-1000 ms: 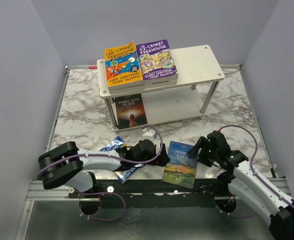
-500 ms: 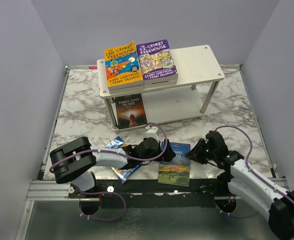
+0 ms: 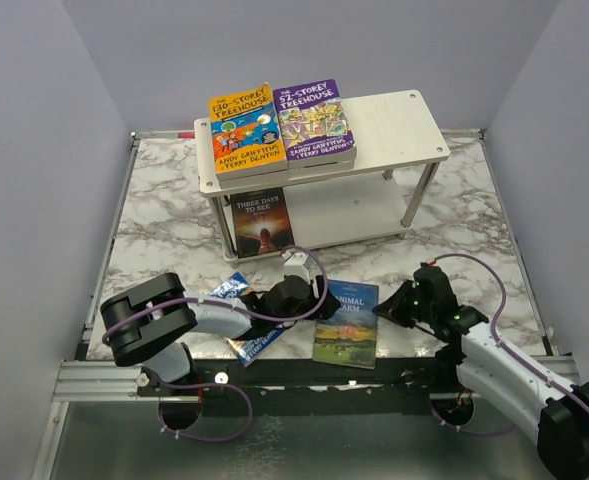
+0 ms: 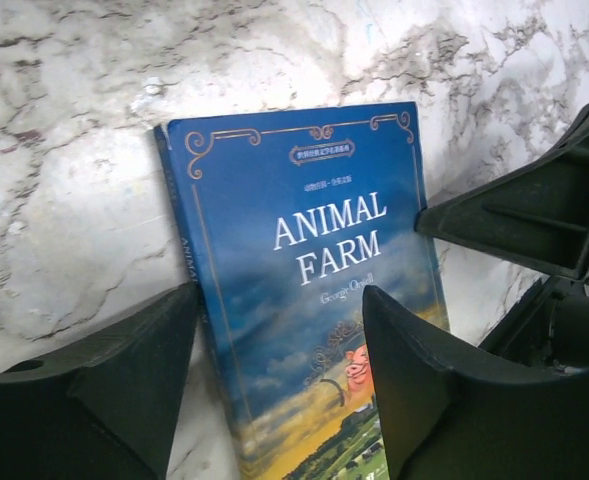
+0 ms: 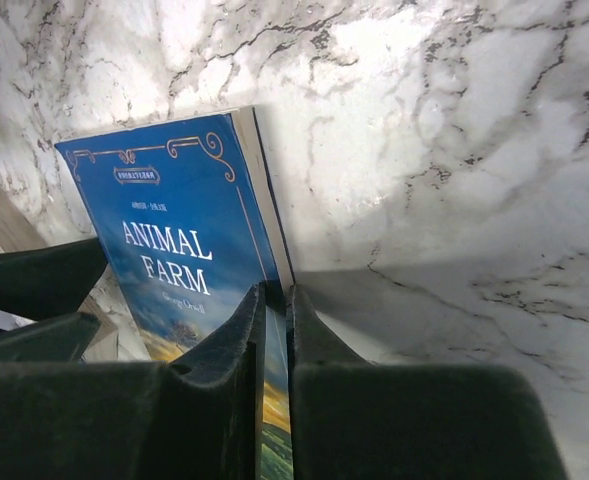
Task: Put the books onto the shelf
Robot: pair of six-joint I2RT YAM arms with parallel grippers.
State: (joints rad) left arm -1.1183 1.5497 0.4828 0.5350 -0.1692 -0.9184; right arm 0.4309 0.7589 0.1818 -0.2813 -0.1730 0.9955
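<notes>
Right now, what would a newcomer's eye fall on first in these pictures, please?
The blue Animal Farm book at the near edge of the marble table stands out first. The closed right gripper touches its right edge, and the open left gripper straddles its spine side. Behind, the orange Treehouse book and purple Treehouse book lie side by side on the top board of the shelf.

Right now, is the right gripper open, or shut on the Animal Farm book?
Shut, but not on it: in the right wrist view the right gripper only touches the Animal Farm book at its edge.
</notes>
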